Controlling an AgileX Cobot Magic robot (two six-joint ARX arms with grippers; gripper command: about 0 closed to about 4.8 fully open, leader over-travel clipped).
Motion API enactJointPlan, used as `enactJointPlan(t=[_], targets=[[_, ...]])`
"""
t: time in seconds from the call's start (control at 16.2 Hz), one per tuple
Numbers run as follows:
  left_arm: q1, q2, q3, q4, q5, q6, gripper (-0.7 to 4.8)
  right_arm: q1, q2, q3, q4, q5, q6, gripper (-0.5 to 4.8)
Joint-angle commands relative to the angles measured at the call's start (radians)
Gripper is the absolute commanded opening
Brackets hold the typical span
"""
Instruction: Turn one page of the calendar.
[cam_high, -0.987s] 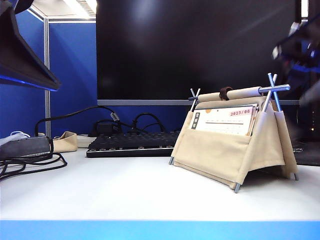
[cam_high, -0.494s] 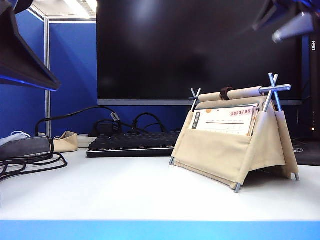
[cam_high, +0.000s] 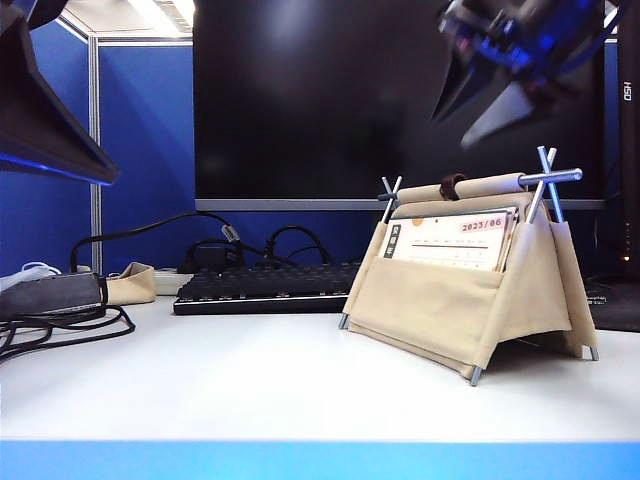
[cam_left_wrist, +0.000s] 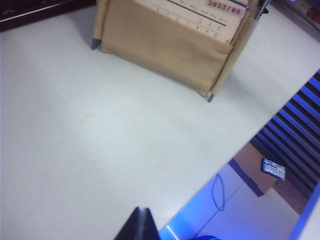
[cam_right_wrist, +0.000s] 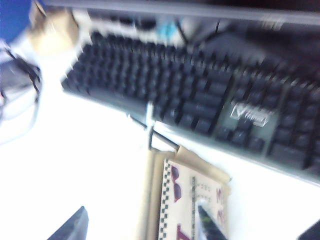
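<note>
The calendar (cam_high: 450, 295) stands on the white table at the right, a beige canvas stand on thin metal rods. Its front sheet (cam_high: 450, 240) reads 2023/06. Seen from above in the right wrist view, a sheet with maroon letters and a checkered edge, the page (cam_right_wrist: 182, 200), lies on the keyboard side of the calendar (cam_right_wrist: 152, 200). My right gripper (cam_high: 470, 108) hangs open above the stand's top; one finger (cam_right_wrist: 207, 225) is over that sheet, the other (cam_right_wrist: 70, 227) over bare table. My left gripper (cam_left_wrist: 142, 220) is shut, low near the table's front edge, well away from the calendar (cam_left_wrist: 165, 45).
A black keyboard (cam_high: 260, 285) lies behind the calendar, with a large dark monitor (cam_high: 390, 100) behind it. Cables and a grey box (cam_high: 50, 295) sit at the far left. The table's blue front edge (cam_left_wrist: 200, 205) runs close to the left gripper.
My right gripper has swung from the right edge of the exterior view up and leftward, and now hangs above the calendar. The left arm and the calendar have not moved.
</note>
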Motion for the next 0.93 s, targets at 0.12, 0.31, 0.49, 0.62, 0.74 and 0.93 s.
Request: enactJointPlan(t=[0.12, 0.31, 0.49, 0.62, 0.74, 0.93], targets=[[0.0, -0.001, 0.0, 0.018, -0.008, 0.004, -0.05, 0.059, 0.098, 0.037, -0.059, -0.001, -0.05, 2.74], [0.0, -0.001, 0.0, 0.017, -0.006, 0.003, -0.05, 0.107, 0.153, 0.037, -0.059, 0.016, -0.066, 2.09], [0.0, -0.002, 0.0, 0.012, 0.001, -0.002, -0.05, 0.11, 0.185, 0.037, -0.061, 0.013, -0.066, 0.08], [0.0, -0.002, 0.0, 0.006, 0.0, -0.004, -0.05, 0.11, 0.2, 0.037, -0.06, -0.068, -0.155, -0.04], [0.0, -0.002, 0.0, 0.003, 0.0, -0.004, -0.05, 0.11, 0.2, 0.037, -0.105, -0.211, -0.365, -0.04], [0.0, -0.002, 0.0, 0.003, 0.0, -0.003, -0.05, 0.11, 0.201, 0.037, -0.221, -0.227, -0.52, -0.05]])
